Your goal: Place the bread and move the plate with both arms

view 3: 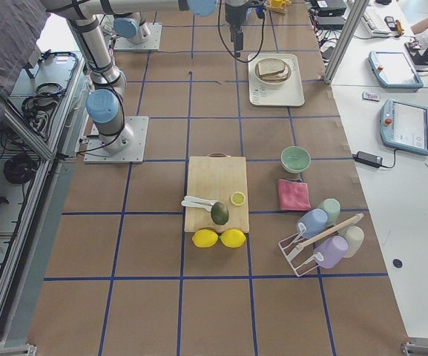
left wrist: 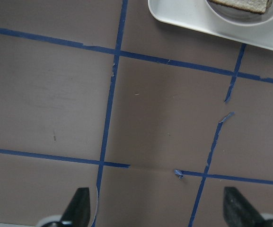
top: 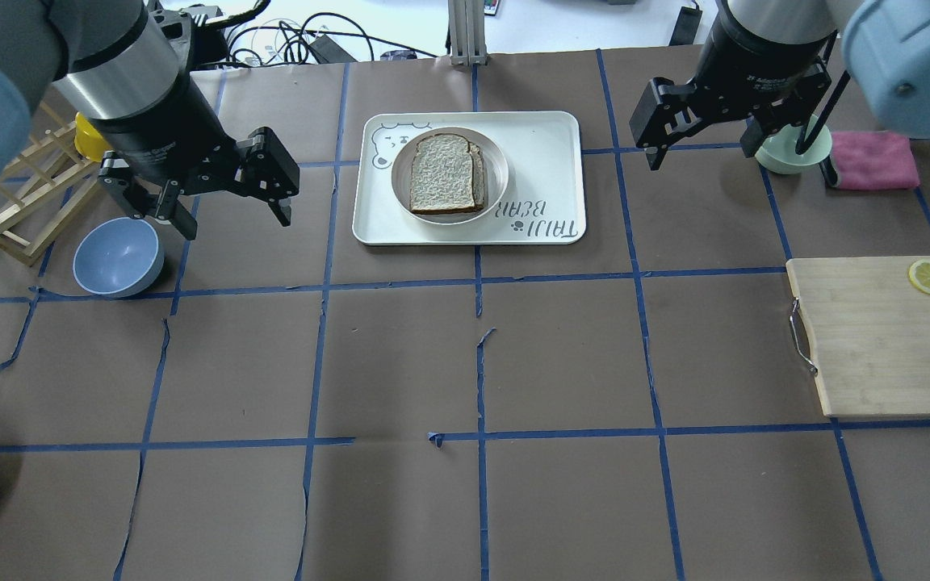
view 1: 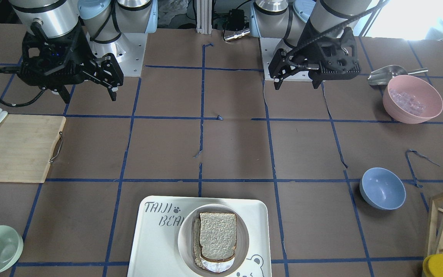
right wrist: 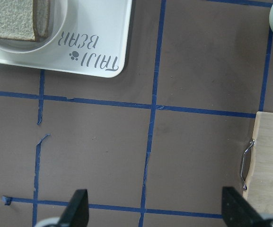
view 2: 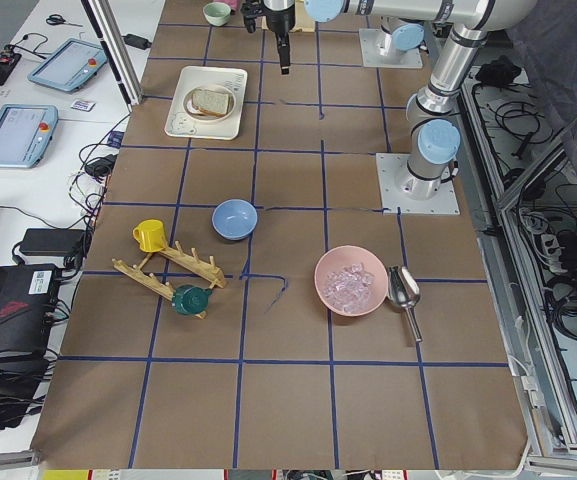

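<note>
The pale bread slice (view 1: 217, 234) (top: 442, 172) lies on top in the round cream plate (view 1: 182, 235) (top: 499, 165), over a tanner slice with egg white. The plate stands on the bear-print tray (view 1: 156, 246) (top: 546, 153). My left gripper (top: 235, 218) (view 1: 296, 85) (left wrist: 157, 208) is open and empty, raised to the tray's left in the overhead view. My right gripper (top: 703, 153) (view 1: 90, 98) (right wrist: 157, 208) is open and empty, raised to the tray's right. The left wrist view shows the tray's edge (left wrist: 188, 14); the right wrist view shows the bread (right wrist: 11, 19) and tray (right wrist: 103, 47).
A blue bowl (top: 118, 257) and a wooden rack (top: 21, 202) sit under and beyond my left gripper. A pale green bowl (top: 784, 153) and a pink cloth (top: 873, 160) lie by my right gripper. A cutting board (top: 877, 339) with a lemon slice is at the right; a pink bowl (view 1: 412, 99) is near my left base.
</note>
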`<state>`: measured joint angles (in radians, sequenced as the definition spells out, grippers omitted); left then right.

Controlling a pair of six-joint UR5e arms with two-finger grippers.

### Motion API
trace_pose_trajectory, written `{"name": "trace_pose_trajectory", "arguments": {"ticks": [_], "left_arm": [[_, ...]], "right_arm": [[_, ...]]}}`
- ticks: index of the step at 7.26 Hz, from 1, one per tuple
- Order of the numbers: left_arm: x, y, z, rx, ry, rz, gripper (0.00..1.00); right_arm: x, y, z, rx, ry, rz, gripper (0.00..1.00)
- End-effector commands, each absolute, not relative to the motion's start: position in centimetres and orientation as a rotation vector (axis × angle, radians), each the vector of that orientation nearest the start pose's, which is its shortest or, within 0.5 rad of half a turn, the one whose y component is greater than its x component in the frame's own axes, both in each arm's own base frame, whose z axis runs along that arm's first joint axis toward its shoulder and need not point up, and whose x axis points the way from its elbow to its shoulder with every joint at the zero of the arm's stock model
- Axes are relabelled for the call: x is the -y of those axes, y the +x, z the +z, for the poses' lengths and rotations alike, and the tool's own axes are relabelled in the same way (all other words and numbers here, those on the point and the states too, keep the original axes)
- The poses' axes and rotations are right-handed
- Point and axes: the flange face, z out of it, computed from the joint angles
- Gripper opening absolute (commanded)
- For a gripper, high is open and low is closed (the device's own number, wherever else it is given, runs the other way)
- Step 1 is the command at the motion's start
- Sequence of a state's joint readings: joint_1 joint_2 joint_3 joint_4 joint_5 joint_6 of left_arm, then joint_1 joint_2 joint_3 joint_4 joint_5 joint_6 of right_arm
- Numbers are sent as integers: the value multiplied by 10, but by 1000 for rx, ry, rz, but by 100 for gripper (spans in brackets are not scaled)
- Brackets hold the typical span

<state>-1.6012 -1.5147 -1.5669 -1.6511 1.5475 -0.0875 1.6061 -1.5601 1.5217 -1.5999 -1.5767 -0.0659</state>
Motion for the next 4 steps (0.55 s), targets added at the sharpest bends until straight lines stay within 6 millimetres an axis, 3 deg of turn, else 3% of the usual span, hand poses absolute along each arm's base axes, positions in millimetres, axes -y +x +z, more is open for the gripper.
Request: {"name": "trace_pose_trajectory", "arguments": {"ticks": [1,2,4], "left_arm": [[457,-146,513,-3132,38,-75,100],[458,-145,515,-3132,14,-113,100],[478,-140,507,-3079,-125,-226,100]], "right_arm": [[498,150,510,-3143,-159,-106,100],[498,150,510,-3143,-159,-106,100],[498,150,510,-3143,-159,-106,100]]}}
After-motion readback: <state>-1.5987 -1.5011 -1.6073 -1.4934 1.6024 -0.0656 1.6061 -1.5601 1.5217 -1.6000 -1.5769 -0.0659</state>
